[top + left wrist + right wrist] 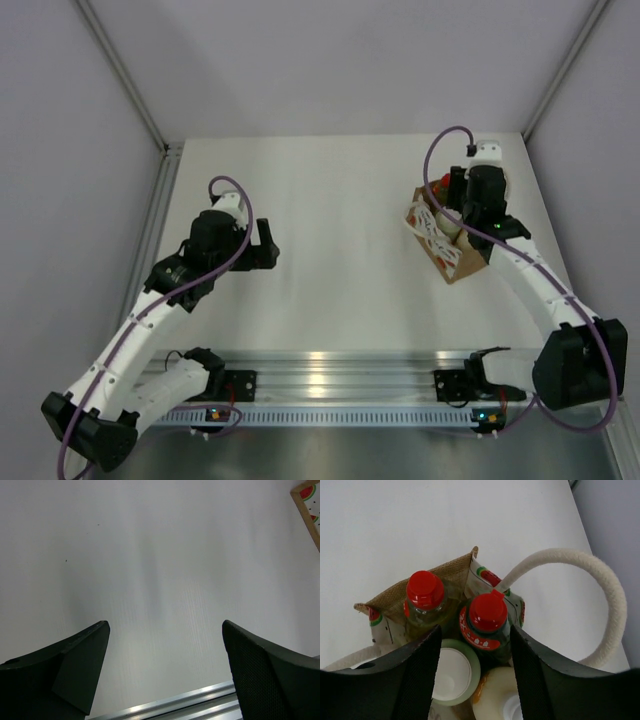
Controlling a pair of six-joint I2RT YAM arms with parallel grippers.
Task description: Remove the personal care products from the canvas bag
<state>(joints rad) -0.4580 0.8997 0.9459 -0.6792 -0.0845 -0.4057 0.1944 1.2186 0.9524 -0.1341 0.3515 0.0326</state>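
Left pincer (262, 245) hangs released over the bare counter (340, 200) at centre-left. At upper right, the right pincer (475, 630) straddles a red-capped bottle (487, 614) and the cream cylinder (451, 672) inside the canvas bag (455, 265). Whether it grips them, I cannot tell.

Canvas bag (445, 575): tan weave, white-rope-handled, standing open at the far right of my counter (330, 250). Contents, all upright inside:
- slim yellow bottle (425, 592), red cap
- green bottle (488, 614), red cap, just beside it
- cream cylinder (451, 674), white lid
- peach pump bottle (495, 696), partly hidden
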